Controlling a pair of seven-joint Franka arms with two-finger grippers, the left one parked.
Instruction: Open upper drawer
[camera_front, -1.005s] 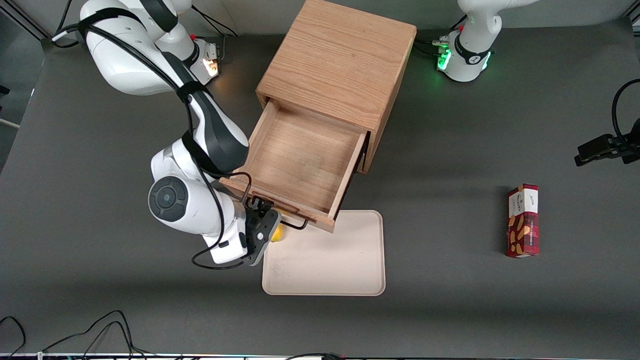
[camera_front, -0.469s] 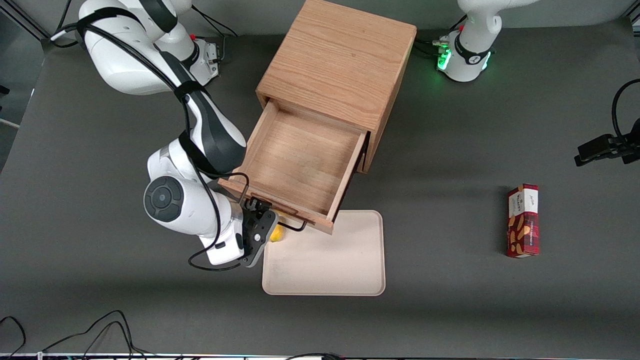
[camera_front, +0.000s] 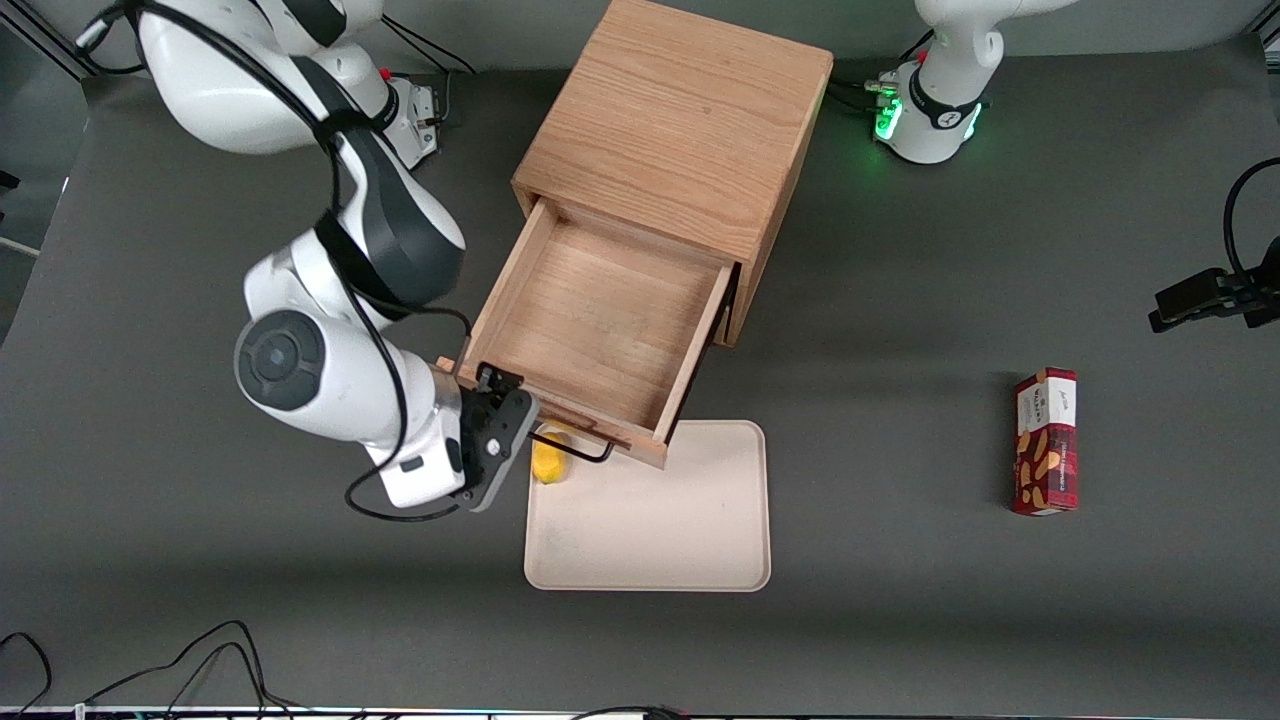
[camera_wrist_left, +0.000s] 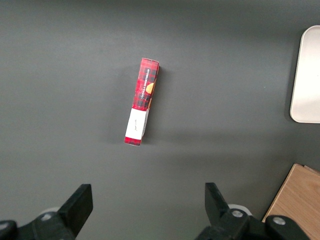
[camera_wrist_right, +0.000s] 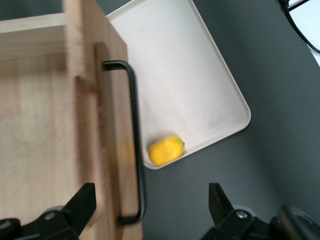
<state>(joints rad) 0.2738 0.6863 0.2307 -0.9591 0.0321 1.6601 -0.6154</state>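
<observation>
Upper drawer pulled well out of the oak cabinet, box bare inside, its front edge overhanging the cream tray. Black wire handle free, nothing gripping it. Gripper just beside the drawer's front corner at the working arm's end, fingers spread wide, holding nothing. Yellow lemon-like item in tray corner under the handle. Red snack box well apart from the cabinet, toward the parked arm's end.

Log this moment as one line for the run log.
upper drawer: pulled out, empty | gripper: open, off the handle, beside drawer front | lemon: on tray
</observation>
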